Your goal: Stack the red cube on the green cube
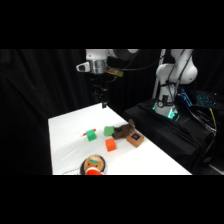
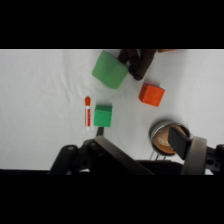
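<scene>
From where I sit, the black two-finger gripper hangs high above the far part of the white table, holding nothing; whether its fingers stand open or shut I cannot tell.

Working outward from it, every block lies toward the near side of the table, so the coming move is, in my judgement, a reach forward and down, not a plain descent. In the wrist view the first thing ahead of the linkage is the small deep-green plain cube, with a thin red-and-white marker pen lying just beside it, its long axis running away from the gripper. The small orange-red plain cube sits farther out and to the right in that view, apart from the green one with bare table between them. In the side view the red cube is nearest the camera, the green cube up and left of it.

Beyond them rest a paler green cube and a dark brown lumpy toy, seemingly touching. A round tan toy with a red base stands at the near edge, and a small brown wooden block with a blue face lies right of the brown toy. The red cube has clear room around it for a grasp, I reckon.
</scene>
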Tool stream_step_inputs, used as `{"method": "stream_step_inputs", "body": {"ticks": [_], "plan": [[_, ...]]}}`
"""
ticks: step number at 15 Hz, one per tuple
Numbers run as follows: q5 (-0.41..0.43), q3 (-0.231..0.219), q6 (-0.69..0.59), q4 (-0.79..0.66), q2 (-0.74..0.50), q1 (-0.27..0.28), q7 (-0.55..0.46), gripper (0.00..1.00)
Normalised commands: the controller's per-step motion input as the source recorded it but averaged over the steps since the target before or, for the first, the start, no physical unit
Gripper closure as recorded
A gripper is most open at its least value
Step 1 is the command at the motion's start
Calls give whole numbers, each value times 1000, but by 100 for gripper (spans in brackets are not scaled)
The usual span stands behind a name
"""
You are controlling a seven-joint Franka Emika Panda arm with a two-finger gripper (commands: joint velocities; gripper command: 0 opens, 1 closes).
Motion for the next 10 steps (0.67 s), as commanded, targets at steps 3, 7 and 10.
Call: {"method": "stream_step_inputs", "body": {"ticks": [3,7,10], "plan": [[6,24,-6,-4,-7,-12,19,0],[5,44,34,-45,-37,12,92,0],[41,54,114,-80,-11,30,177,0]]}}
